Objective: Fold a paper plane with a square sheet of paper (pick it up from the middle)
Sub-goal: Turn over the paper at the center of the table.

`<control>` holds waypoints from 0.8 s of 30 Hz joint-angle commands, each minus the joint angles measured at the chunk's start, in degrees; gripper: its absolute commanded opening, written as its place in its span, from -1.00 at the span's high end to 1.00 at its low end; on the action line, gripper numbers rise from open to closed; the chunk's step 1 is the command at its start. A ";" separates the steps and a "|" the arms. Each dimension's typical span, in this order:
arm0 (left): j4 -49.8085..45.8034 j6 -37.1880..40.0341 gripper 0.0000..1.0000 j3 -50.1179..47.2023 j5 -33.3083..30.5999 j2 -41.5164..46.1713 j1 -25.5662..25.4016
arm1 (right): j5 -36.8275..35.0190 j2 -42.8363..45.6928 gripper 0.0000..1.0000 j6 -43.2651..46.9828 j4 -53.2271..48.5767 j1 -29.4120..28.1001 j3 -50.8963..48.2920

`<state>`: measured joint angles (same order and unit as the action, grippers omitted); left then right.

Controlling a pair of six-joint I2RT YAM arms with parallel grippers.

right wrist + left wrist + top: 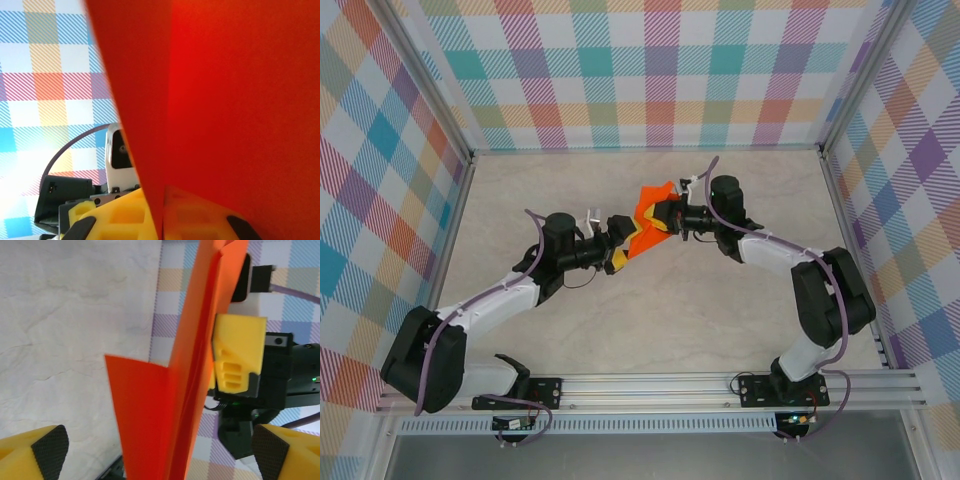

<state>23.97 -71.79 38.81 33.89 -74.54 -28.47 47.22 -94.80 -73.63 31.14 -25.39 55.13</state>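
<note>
The square sheet of paper is bright orange and folded lengthwise into a narrow creased shape, held in the air above the table's middle. My right gripper is shut on it from the right. In the right wrist view its yellow fingers meet on the paper's fold. My left gripper faces it from the left and is open. In the left wrist view the paper stands upright between the left gripper's wide-apart pads, touching neither. One flap sticks out to the left. The right gripper's yellow finger presses on the paper's right side.
The beige marbled tabletop is walled on three sides by plaid panels. An aluminium rail carrying both arm bases runs along the near edge. The two arms meet over the centre of the table.
</note>
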 commanded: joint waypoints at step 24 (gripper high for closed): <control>-3.16 6.55 0.86 4.08 -1.68 1.26 -0.71 | 0.98 5.77 0.23 8.97 -17.47 0.11 1.73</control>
<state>27.20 -70.00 39.99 33.12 -75.72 -28.84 49.82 -92.64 -73.10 24.97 -25.54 54.65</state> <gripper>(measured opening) 0.080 0.345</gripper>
